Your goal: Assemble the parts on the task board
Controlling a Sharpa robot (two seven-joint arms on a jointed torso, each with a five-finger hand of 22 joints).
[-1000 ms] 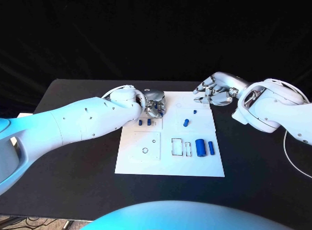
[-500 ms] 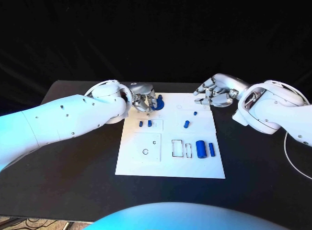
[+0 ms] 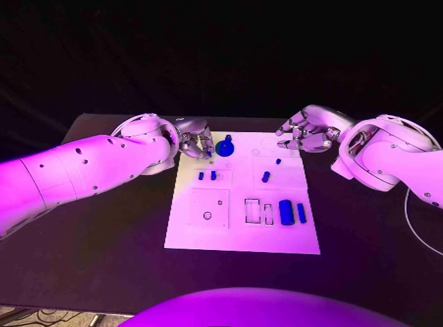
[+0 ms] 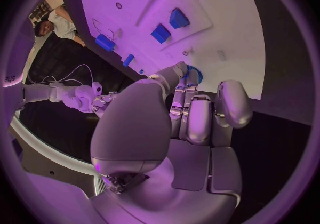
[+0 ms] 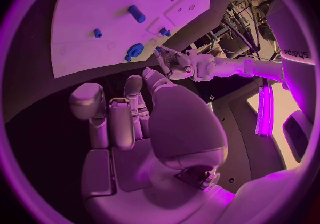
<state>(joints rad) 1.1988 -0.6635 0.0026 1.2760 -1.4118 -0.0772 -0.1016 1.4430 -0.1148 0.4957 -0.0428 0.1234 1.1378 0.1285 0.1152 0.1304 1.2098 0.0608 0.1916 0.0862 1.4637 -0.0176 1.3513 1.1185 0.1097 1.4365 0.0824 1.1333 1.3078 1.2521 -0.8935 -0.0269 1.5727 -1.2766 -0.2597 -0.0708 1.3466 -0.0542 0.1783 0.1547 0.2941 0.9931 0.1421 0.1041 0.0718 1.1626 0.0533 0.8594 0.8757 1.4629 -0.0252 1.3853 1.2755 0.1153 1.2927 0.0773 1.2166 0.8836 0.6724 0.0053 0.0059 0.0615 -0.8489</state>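
The white task board [image 3: 243,228] lies in the middle of the table. A round blue part [image 3: 225,147] stands near its far edge, also seen as the round blue part [image 5: 135,49]. My left hand [image 3: 194,143] hovers just left of that part with a small gap, fingers curled into a pinch; the left hand [image 5: 175,61] shows apart from it. My right hand [image 3: 301,136] hangs over the board's far right corner, holding nothing. Two small blue parts [image 3: 207,176] stand side by side, a short peg [image 3: 265,176] lies mid-board, and two longer blue pieces [image 3: 292,212] lie at the right.
A tiny blue part [image 3: 278,161] sits behind the peg. Outlined slots [image 3: 252,209] and a small ring mark [image 3: 207,215] show on the board's near half. Black table [image 3: 103,231] surrounds the board on all sides.
My left hand has pulled back to the left off the round blue part, which now stands uncovered at the board's far edge. The right hand has hardly moved.
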